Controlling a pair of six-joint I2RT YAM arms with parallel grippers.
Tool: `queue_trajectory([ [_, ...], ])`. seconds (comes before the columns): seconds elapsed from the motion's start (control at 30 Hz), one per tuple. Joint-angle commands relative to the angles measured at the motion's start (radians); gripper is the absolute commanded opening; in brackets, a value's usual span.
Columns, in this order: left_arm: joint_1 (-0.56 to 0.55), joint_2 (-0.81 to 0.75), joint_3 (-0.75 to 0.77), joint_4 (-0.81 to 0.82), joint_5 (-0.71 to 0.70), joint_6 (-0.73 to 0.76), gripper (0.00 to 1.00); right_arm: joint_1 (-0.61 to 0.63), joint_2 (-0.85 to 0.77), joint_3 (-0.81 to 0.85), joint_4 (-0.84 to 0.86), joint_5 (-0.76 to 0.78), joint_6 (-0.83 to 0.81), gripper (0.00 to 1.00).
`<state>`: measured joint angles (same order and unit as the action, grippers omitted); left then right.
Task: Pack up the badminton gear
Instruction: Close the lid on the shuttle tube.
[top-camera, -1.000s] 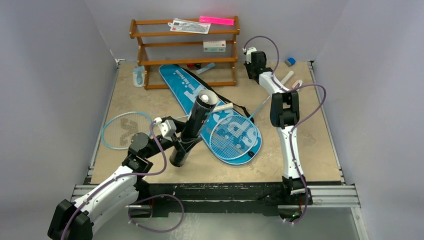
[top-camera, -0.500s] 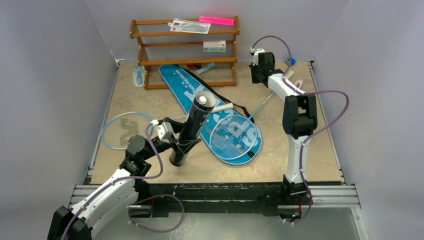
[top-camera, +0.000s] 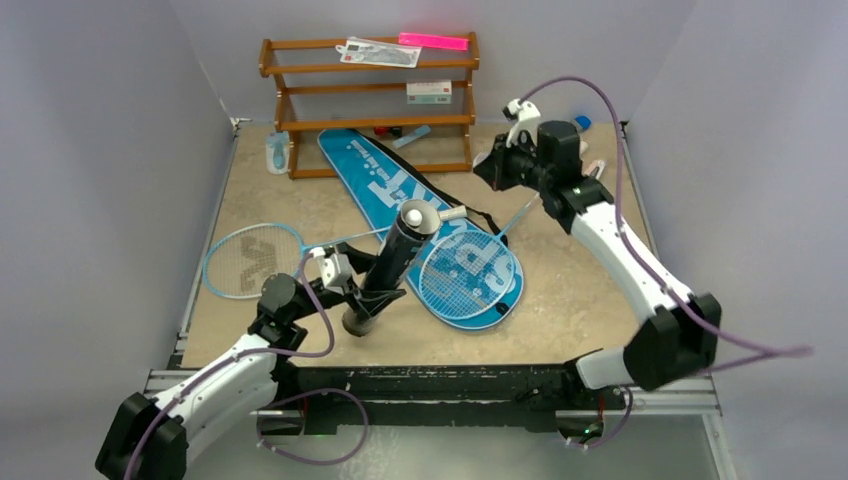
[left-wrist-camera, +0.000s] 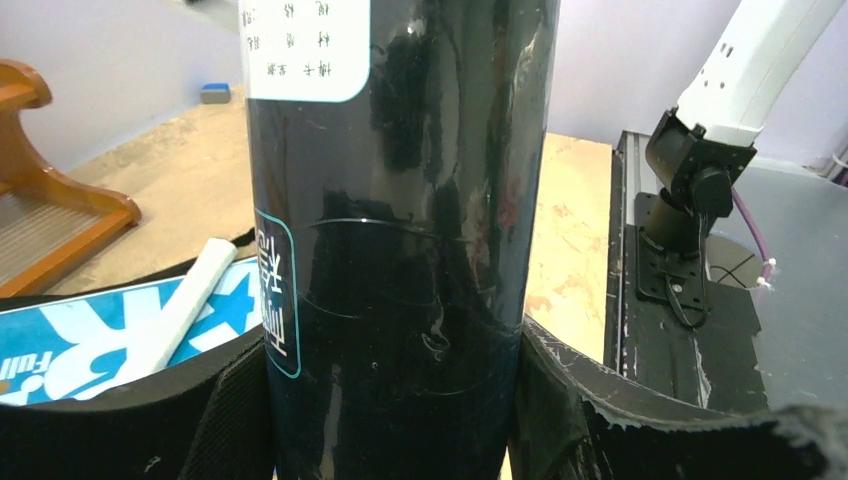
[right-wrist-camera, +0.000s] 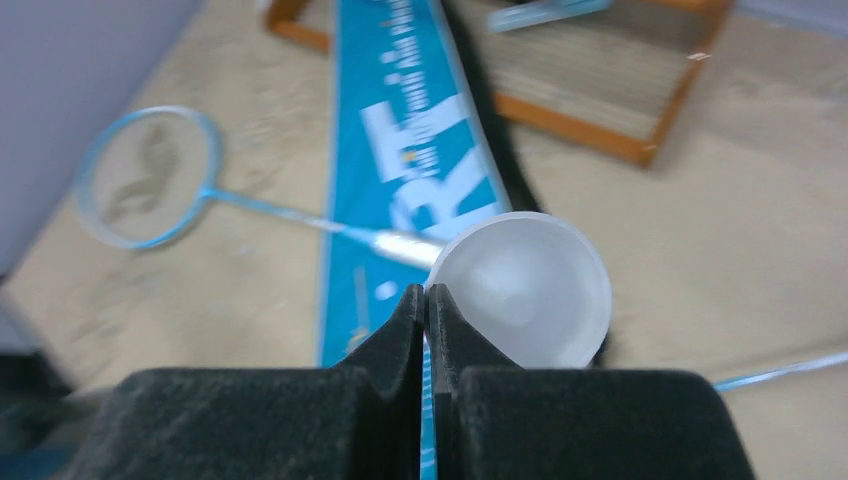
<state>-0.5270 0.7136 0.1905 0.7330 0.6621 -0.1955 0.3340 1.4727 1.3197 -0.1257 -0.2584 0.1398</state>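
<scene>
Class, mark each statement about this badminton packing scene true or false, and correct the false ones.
1. The left gripper holds the black tube. True.
2. The tube lies flat. False: it leans, with its top end raised.
3. The right gripper is shut on the rim of a round whitish lid. True.
4. Both rackets are packed inside their bag. False: one racket lies on top of the blue bag, and the other racket has its head on the table.
5. The shelves stand at the near edge. False: the wooden rack stands at the far edge, by the back wall.
</scene>
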Motion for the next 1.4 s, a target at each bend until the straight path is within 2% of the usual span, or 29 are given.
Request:
queue_trajectory([
  [0.0,-0.005,0.074,-0.042,0.22,0.06,-0.036,0.36,-0.007,-0.187,-0.121,0.042,-0.284,0.205,0.0],
  [0.07,-0.005,0.113,-0.058,0.315,0.078,-0.047,0.36,-0.007,-0.274,-0.124,0.012,-0.337,0.213,0.0],
  [0.2,-0.005,0.178,-0.076,0.504,0.08,-0.079,0.37,-0.007,-0.395,-0.061,-0.117,-0.322,0.187,0.0],
  [0.4,-0.006,0.275,-0.056,0.694,0.032,-0.154,0.38,-0.007,-0.483,0.02,-0.195,-0.369,0.166,0.0],
  [0.73,-0.005,0.386,-0.003,0.697,-0.053,-0.059,0.47,-0.007,-0.523,-0.025,-0.182,-0.449,0.17,0.0],
  [0.93,-0.006,0.549,0.045,0.824,-0.107,-0.048,0.56,-0.007,-0.527,-0.059,-0.178,-0.435,0.167,0.0],
  [1.07,-0.006,0.691,0.06,0.981,-0.128,-0.073,0.57,-0.007,-0.525,-0.063,-0.184,-0.438,0.162,0.0],
  [1.17,-0.007,0.761,0.092,0.991,-0.118,-0.086,0.57,-0.007,-0.529,-0.066,-0.19,-0.428,0.157,0.0],
  [1.37,-0.009,0.755,0.095,0.991,-0.116,-0.05,0.57,-0.007,-0.512,-0.096,-0.171,-0.411,0.156,0.0],
])
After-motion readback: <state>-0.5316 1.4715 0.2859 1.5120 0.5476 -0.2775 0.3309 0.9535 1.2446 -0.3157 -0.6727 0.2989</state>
